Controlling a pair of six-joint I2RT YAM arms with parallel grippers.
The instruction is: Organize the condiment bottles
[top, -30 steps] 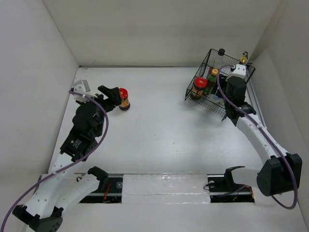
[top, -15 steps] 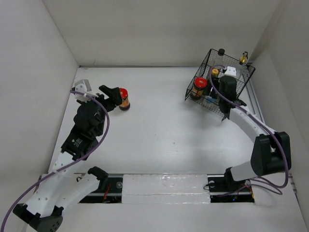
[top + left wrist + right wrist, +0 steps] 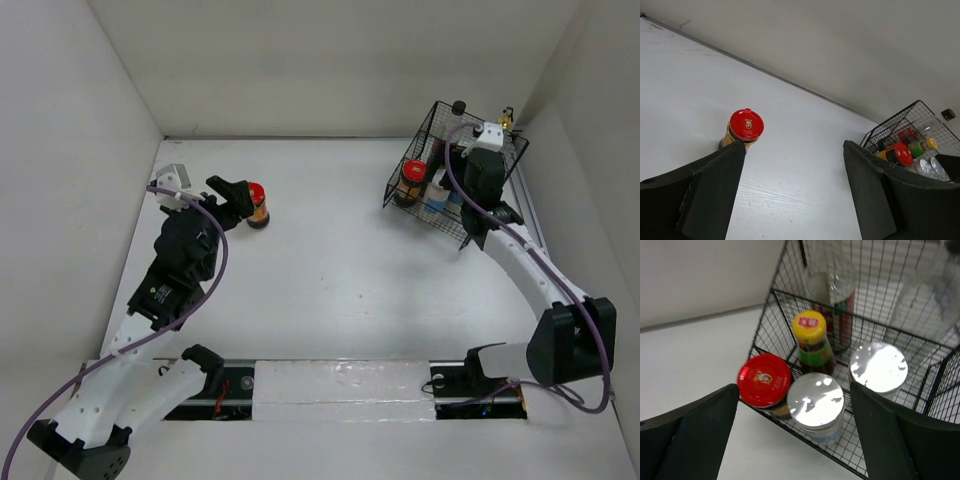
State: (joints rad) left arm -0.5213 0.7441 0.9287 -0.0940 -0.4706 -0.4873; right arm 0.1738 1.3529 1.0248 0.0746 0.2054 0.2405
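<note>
The red-lidded jar (image 3: 745, 127) stands upright by itself on the table (image 3: 330, 270), toward the far left corner and well apart from everything else. It looks like a small, hard, smooth-walled jar with dark contents. I judge it stiff enough to squeeze firmly, but slick, and breakable if it tips or drops. It is narrow for its height, so a push from one side could topple it. I would grip the body just under the lid, so that the lid's rim acts as a stop if the jar slides down.

My left fingers (image 3: 725, 165) are spread wide and hold nothing. The jar sits just past the tip of one finger, off to that side and not in the gap between them. I judge I need to centre it in the gap before closing.

The other bottles are in the black wire basket (image 3: 420, 140) at the far right corner. It holds a second red-lidded jar (image 3: 764, 380), a yellow-capped sauce bottle (image 3: 810, 337), two silver-lidded shakers (image 3: 815, 397) and a clear bottle (image 3: 832, 295) at the back. They are packed close together, some touching, so there is little room to reach around any one of them. The shakers' shiny flat lids offer a poor grip.

My right fingers (image 3: 715, 410) hang over that basket, also spread wide and empty.
</note>
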